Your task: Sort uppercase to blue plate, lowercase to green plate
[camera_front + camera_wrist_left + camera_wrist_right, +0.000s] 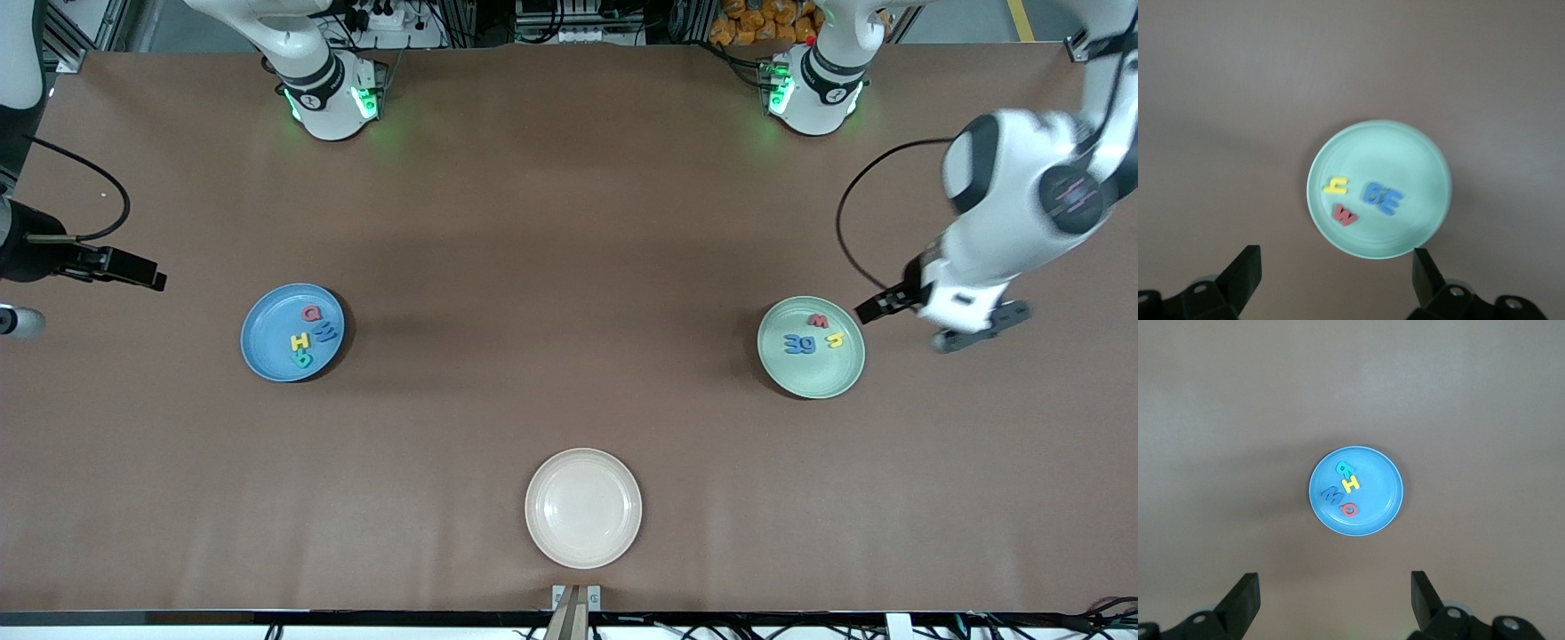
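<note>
Three round plates on the brown table: one sky-blue plate holding four foam letters, one mint-green plate holding four smaller letters, one cream plate.

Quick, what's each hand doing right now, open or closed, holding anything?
Left hand: open, holding nothing, up over the table beside the green plate.
Right hand: open, holding nothing.

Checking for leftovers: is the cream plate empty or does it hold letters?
Empty. The cream plate shows only bare surface in the front view; no letters lie on it.
</note>
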